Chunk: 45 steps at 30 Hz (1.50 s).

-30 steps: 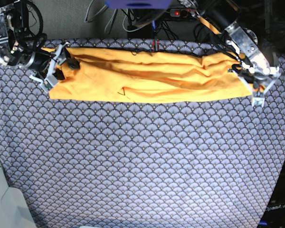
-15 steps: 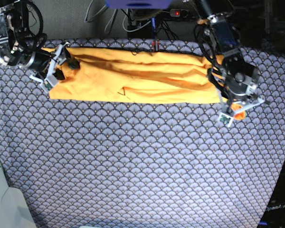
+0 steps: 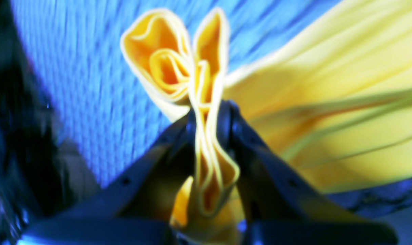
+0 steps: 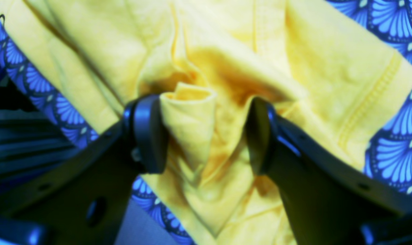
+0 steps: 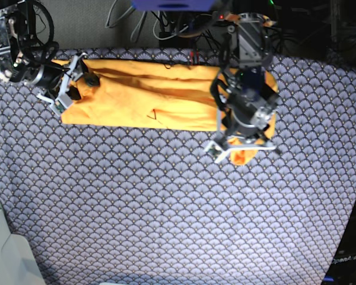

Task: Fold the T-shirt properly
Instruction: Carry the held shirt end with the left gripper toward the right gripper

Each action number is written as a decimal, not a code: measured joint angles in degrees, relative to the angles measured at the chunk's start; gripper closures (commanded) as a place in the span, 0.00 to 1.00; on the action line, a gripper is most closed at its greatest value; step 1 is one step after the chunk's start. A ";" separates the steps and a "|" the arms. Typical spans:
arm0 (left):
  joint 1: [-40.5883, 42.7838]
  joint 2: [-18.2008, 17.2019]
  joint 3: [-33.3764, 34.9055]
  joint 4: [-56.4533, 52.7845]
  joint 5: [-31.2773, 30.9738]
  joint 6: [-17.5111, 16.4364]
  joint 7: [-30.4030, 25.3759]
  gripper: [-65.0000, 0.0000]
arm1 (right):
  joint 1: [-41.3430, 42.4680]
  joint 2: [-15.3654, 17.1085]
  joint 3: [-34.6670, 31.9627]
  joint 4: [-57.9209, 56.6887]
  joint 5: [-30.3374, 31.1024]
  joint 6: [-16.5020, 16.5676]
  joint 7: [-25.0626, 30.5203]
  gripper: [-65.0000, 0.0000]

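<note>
The yellow-orange T-shirt (image 5: 148, 98) lies as a long folded band across the far part of the table. My left gripper (image 5: 240, 151) is shut on the shirt's right end and holds it bunched, lifted and drawn in over the band. In the left wrist view (image 3: 209, 115) the cloth folds (image 3: 206, 78) are pinched between the fingers. My right gripper (image 5: 77, 80) rests at the shirt's left end. In the right wrist view (image 4: 202, 143) its jaws stand apart with a loose bunch of cloth (image 4: 192, 112) between them.
The table is covered with a grey-blue fan-patterned cloth (image 5: 166, 208). Cables and equipment (image 5: 178, 24) sit behind the far edge. A pale object (image 5: 6, 255) is at the near left corner.
My left gripper has carried the shirt's right end leftward and toward the near side, shortening the band. The right gripper has not moved.
</note>
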 measured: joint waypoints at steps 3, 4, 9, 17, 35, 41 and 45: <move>0.00 -0.09 4.13 -0.15 0.44 0.02 0.24 1.00 | 0.00 0.02 0.00 0.00 0.00 0.00 0.13 0.43; 0.02 -0.07 5.60 -0.15 0.59 0.00 0.26 1.00 | 0.00 0.02 0.00 0.00 0.02 0.00 0.04 0.43; 0.00 -0.22 11.56 -0.15 0.22 0.02 0.13 1.00 | 0.00 0.02 0.00 0.00 0.02 0.00 0.04 0.43; -0.02 -0.20 17.49 -1.40 -8.35 0.15 0.31 1.00 | 0.00 0.02 0.00 0.00 0.02 0.00 0.02 0.43; 0.20 -0.24 19.87 -6.64 -12.11 0.13 0.15 1.00 | 0.02 0.02 0.00 0.00 0.00 0.00 -0.02 0.43; 0.22 -0.24 19.85 -6.62 -12.15 0.13 0.22 0.72 | 0.44 0.02 0.00 0.00 -0.02 0.02 -0.31 0.43; 2.03 -0.35 19.61 -4.94 -12.13 0.13 -0.04 0.53 | 0.55 0.00 0.00 -0.02 -0.02 0.02 -0.31 0.43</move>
